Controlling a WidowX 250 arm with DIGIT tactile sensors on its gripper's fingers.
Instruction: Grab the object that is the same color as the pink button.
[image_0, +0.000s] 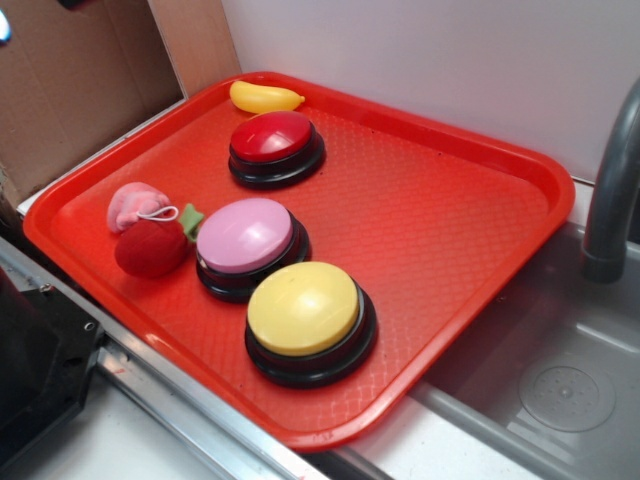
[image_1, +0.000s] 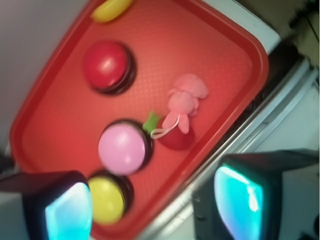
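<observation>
Fingers first: my two fingertips (image_1: 65, 210) fill the bottom corners of the wrist view, blurred and glowing teal, spread wide with nothing between them, so my gripper (image_1: 150, 205) is open and empty, hanging off the tray's near edge. Up past them sits the red tray (image_1: 50, 120), and the pink button (image_1: 124, 148) is low and left of centre, right above the yellow button (image_1: 106, 200). That pale pink dome tells me my target: the small pink plush toy (image_1: 184, 102), right of centre in the wrist view, over at the left edge of the tray in the exterior view. Now the trouble. It's touching the red plush strawberry (image_1: 175, 137), seemingly draped partly over it, with its white string loop (image_1: 164, 127) lying across the berry. Come down a shade too low in the frame and I'd likely pinch the strawberry instead, or both together. Snag only the string and the toy could dangle and slip out. It's soft and rounded, so a shallow close may just squash it aside. The strawberry's green leaf (image_1: 151, 121) sits against the pink button too, and a wide approach could clip that dome. Far off at upper left, the red button (image_1: 107, 66) and the yellow banana-like toy (image_1: 111, 10) shouldn't bother me.
</observation>
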